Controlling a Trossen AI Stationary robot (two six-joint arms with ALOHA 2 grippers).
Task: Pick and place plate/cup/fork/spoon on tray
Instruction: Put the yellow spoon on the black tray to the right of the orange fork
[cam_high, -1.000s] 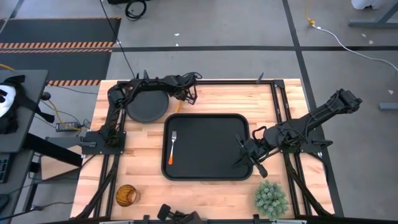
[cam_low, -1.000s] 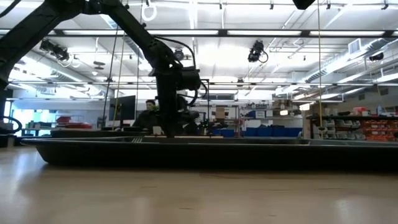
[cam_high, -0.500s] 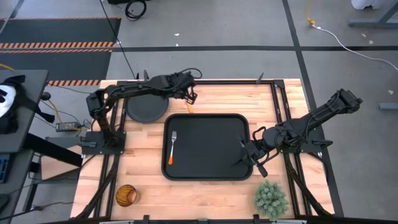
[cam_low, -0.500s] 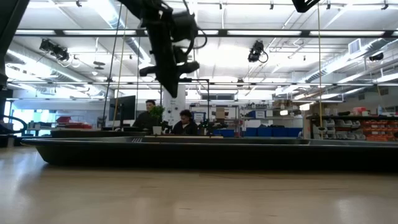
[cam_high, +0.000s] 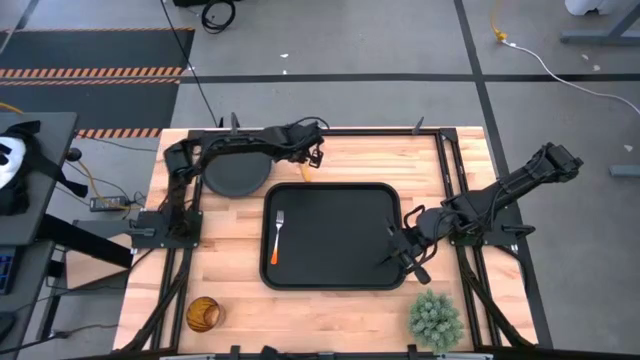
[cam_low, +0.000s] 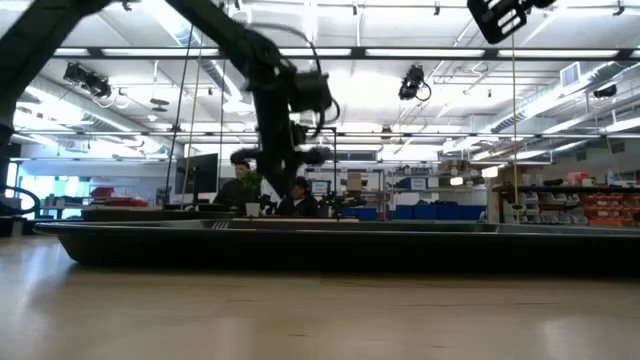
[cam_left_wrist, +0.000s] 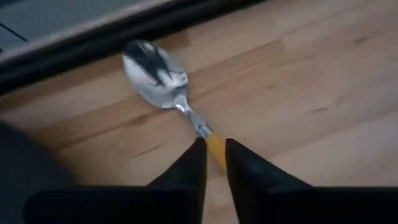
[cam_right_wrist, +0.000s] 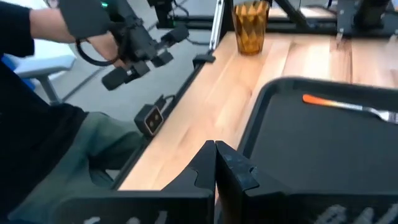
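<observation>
The left gripper (cam_left_wrist: 215, 155), still to the right of the round matte black plate (cam_high: 236, 173), is now parted slightly astride the orange handle of the silver-bowled spoon (cam_left_wrist: 171, 84), beside the large black rectangular tray (cam_high: 335, 272); pickup is judged imminent. The orange-handled fork (cam_high: 277, 236) is trayed; the right gripper (cam_right_wrist: 215, 163) is closed, empty

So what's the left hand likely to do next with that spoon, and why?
Probably close a little more on the spoon and lift it toward the tray. The left hand has its fingers on either side of the orange handle, with the spoon lying on the bare wood beside the plate, outside the tray. The fork is already on the tray.
</observation>
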